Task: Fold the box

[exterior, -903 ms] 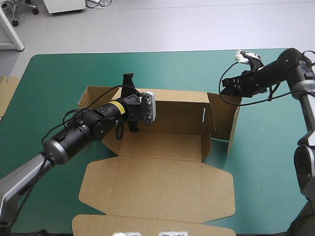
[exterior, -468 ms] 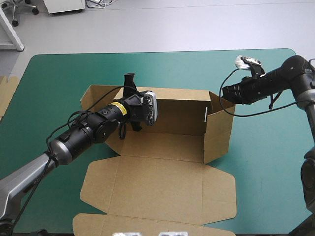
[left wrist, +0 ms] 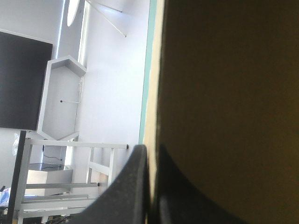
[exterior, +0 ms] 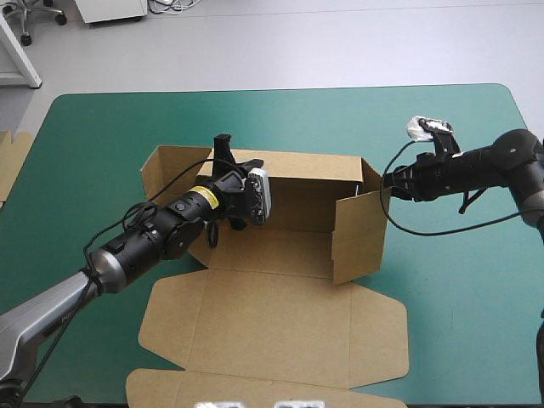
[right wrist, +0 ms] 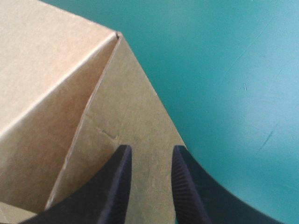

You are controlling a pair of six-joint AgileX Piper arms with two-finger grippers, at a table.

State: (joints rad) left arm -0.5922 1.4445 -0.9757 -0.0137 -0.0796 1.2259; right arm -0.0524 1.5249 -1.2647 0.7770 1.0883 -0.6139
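The brown box (exterior: 280, 314) lies in the middle of the teal-green cover (exterior: 102, 136), its back wall (exterior: 306, 168) upright and its lid and front flaps flat toward the near edge. My left gripper (exterior: 223, 146) is shut on the back wall's top edge near the left corner; in the left wrist view the fingers (left wrist: 152, 156) pinch the board (left wrist: 224, 93). My right gripper (exterior: 388, 182) is at the right side flap (exterior: 357, 231), which stands swung inward. In the right wrist view its fingers (right wrist: 149, 156) stand slightly apart against the flap (right wrist: 126, 112).
An edge of more brown board (exterior: 10, 161) shows at the table's left edge. Bare teal-green cover (right wrist: 224, 70) lies to the right of the box and beyond its back wall.
My right gripper has moved nearer, and the right side flap has swung from pointing outward to standing across the box's right end. The left gripper keeps its hold on the back wall.
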